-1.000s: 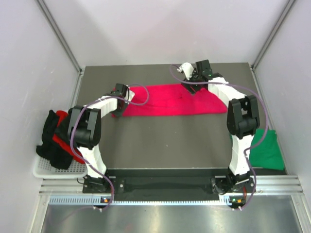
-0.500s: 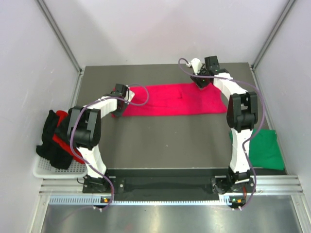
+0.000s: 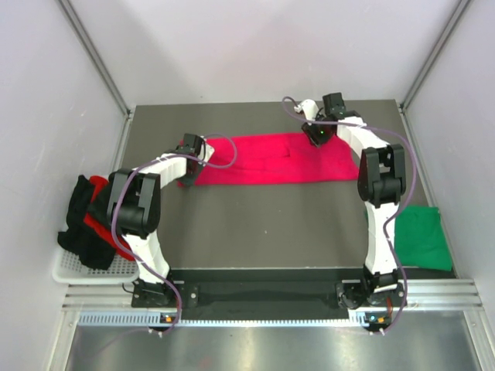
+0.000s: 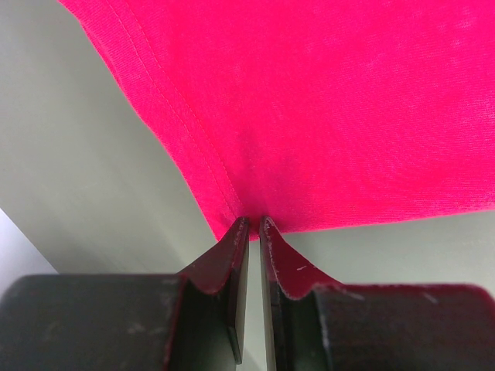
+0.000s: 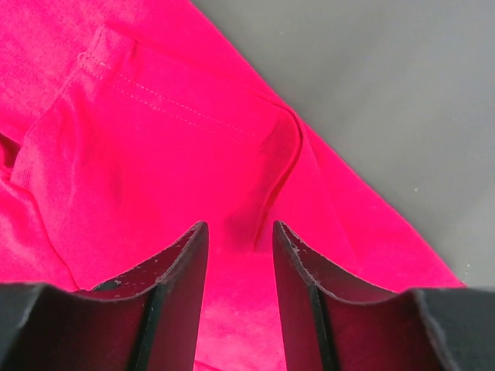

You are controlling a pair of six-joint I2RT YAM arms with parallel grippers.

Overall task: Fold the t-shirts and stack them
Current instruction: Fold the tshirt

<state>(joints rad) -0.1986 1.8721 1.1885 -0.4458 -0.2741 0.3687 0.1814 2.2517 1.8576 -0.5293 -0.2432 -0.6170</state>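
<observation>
Crimson cloth fills most of what I see from both wrists. The pink t-shirt [image 3: 267,160] lies spread as a long flat band across the far half of the dark table [image 3: 263,224], its left end by my left arm and its right end under my right one. My left gripper [image 4: 254,224] is pressed together on the shirt's near left corner, with the hem pinched between the two tips and the stitched edge running away up to the left. My right gripper [image 5: 240,232] stands spread, its two fingers apart above a fold near the shirt's far edge, where a stitched sleeve hem lies over the body of the shirt. I cannot tell whether those tips touch the cloth. The green t-shirt [image 3: 421,236] lies in a flat squarish shape at the near right edge of the table, well apart from the pink one. At the left, beside the table, the black and red t-shirts [image 3: 81,232] are heaped in a white basket [image 3: 73,270].
</observation>
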